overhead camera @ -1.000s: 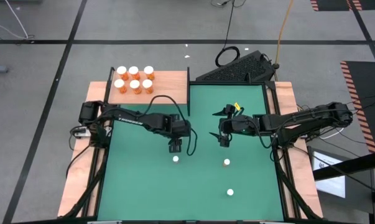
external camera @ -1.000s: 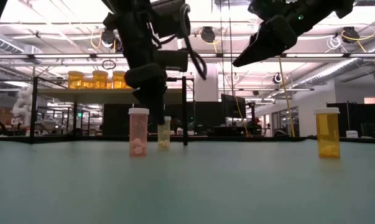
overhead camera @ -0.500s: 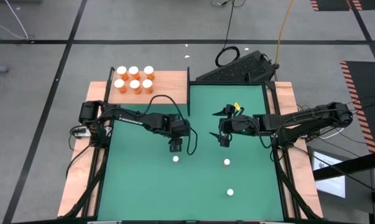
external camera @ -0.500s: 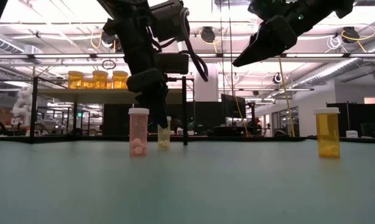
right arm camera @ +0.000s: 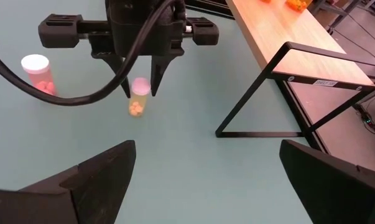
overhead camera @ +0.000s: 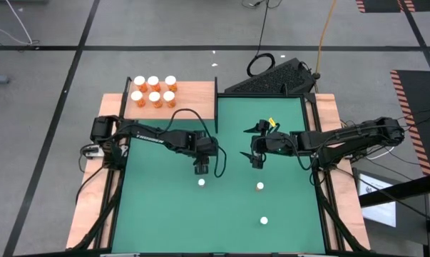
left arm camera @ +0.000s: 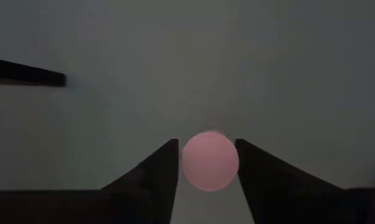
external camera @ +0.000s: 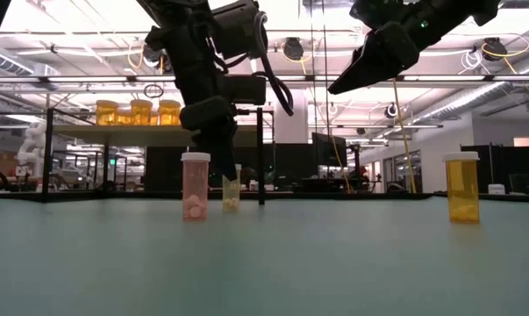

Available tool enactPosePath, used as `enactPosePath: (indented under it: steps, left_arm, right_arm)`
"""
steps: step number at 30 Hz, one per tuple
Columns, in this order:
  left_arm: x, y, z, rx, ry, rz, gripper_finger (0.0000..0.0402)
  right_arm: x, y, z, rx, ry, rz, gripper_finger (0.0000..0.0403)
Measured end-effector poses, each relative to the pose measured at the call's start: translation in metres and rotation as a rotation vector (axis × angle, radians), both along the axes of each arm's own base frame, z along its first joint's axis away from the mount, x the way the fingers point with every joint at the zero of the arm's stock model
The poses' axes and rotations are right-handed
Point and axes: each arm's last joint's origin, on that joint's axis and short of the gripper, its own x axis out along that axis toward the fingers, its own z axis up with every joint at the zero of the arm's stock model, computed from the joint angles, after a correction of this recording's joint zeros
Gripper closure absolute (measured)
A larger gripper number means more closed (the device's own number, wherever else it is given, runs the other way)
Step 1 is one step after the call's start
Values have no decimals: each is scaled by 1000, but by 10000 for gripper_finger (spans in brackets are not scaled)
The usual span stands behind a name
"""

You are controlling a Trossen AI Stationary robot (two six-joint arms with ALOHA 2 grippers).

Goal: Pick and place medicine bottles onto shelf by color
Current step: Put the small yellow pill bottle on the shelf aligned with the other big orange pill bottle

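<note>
Medicine bottles were split between two places. Six orange bottles (overhead camera: pixel 152 91) stood in two rows on the shelf (overhead camera: pixel 193 96), and the smaller ones stood upright on the green mat (overhead camera: pixel 286 214).

The left gripper (right arm camera: pixel 139 79) was down over a small yellowish bottle (right arm camera: pixel 138 94) near the middle of the mat. Its fingers (left arm camera: pixel 156 174) stood narrow, close on either side of the round cap (left arm camera: pixel 210 160). A sliver of mat showed on one side, so I judged the grip not yet made. The right gripper (overhead camera: pixel 255 163) hung over the mat nearby with its fingers spread wide, holding nothing.

The likeliest trouble was a poor hold. If the fingers met only the cap's rounded edge, the bottle could slip out or tip as it rose. A pink bottle (right arm camera: pixel 37 68) stood just beside the target, and a swing away from the shelf could knock it over. The black post (external camera: pixel 260 154) at the shelf's edge could also catch a low carry.

The target was pale and see-through, with a few pills in the bottom. A yellow bottle (external camera: pixel 461 186) stood well apart from it.
</note>
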Motion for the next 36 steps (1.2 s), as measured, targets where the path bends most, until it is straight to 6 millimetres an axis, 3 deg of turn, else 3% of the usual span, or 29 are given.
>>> enactPosePath:
  steps: [6,12,16,28,36]
  left_arm:
    - [0,0,0,-4,-1,10,285]
    - [0,0,1,-15,-5,34,268]
    - [-5,0,12,-18,-22,41,264]
    - [-22,1,104,31,-208,4,271]
    - [-31,21,164,132,-240,29,269]
  right_arm:
    - [0,0,0,0,0,0,11]
    - [0,0,0,0,0,0,11]
    - [0,0,0,-3,1,2,11]
    - [0,0,0,-5,-3,2,11]
    - [0,0,0,-6,2,2,11]
